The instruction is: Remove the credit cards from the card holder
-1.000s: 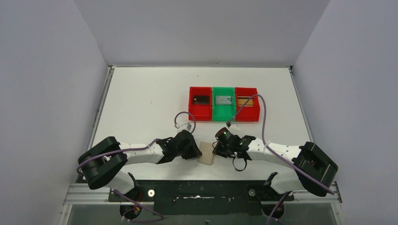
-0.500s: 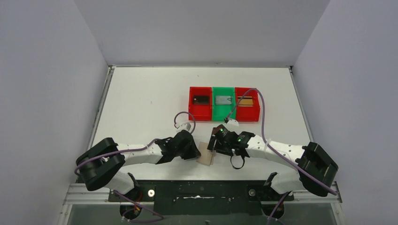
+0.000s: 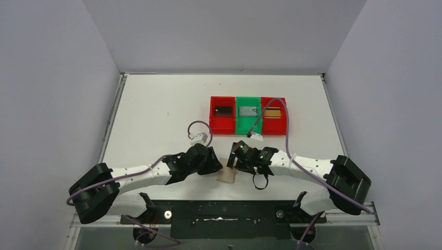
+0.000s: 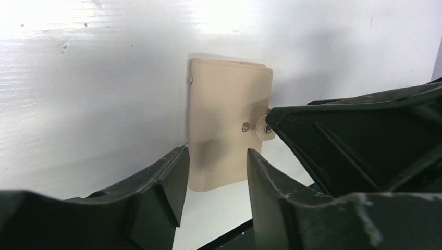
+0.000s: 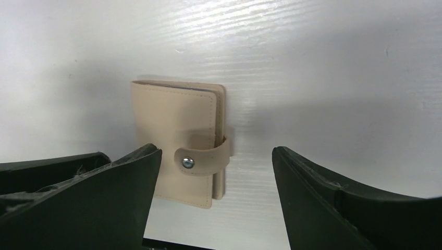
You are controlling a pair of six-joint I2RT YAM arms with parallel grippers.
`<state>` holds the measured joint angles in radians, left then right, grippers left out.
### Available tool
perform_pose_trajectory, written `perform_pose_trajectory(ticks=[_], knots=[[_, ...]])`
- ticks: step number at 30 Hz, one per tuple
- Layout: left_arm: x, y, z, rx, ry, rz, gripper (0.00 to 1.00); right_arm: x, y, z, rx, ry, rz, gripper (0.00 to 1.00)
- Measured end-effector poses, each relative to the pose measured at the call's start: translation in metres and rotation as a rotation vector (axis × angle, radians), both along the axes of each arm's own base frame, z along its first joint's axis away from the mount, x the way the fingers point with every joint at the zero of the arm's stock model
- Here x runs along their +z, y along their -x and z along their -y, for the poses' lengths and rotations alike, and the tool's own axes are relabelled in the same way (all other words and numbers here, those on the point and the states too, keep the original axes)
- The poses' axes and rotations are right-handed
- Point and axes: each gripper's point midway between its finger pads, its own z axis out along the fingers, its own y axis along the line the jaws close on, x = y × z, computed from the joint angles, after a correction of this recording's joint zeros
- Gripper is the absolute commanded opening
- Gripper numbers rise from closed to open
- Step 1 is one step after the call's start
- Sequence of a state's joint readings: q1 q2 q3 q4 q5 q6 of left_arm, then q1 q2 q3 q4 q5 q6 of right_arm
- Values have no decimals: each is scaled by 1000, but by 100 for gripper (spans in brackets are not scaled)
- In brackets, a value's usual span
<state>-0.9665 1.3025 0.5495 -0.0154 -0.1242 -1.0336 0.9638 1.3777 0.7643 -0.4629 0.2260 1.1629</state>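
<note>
Lying flat and folded shut, wallet sits close to the near edge of the bench, about mid-width, between the two gripper heads. Right wrist view shows its tab across the face.

Left gripper: low at the wallet's left side, jaws partly apart with nothing between them. The wallet shows through the gap.

Right gripper: at the wallet's right side, jaws spread wide, holding nothing.

The heads nearly meet. In the left wrist view a black right finger crowds the wallet's tab side.

Further out there's a dark card in the left red tray, a grey card in the green tray, and a gold card in the right red tray. All three touch side by side in a row mid-bench, right of centre, well apart from the wallet.

Purple cable from the right arm loops across the right red tray in the top view.

Open surface runs from the left red tray to the left edge, plus a strip along the far edge. Grey walls close the left, right and far edges.
</note>
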Motion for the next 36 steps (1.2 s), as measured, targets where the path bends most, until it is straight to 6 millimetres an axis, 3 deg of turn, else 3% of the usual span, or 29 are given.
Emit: perform_pose_trajectory(ticks=[5, 10, 17, 22, 36], knots=[[6, -3, -10, 29, -3, 29, 59, -6, 5, 1, 8, -4, -17, 81], [12, -7, -24, 71, -16, 52, 65, -11, 7, -3, 20, 4, -31, 80], [15, -10, -38, 112, -28, 71, 66, -20, 11, -17, 54, 40, -65, 75], [12, -7, -47, 125, -43, 67, 67, -21, 6, -23, 53, 58, -72, 62], [13, -8, -50, 136, -46, 75, 67, -20, 14, -3, 8, 98, -87, 47]])
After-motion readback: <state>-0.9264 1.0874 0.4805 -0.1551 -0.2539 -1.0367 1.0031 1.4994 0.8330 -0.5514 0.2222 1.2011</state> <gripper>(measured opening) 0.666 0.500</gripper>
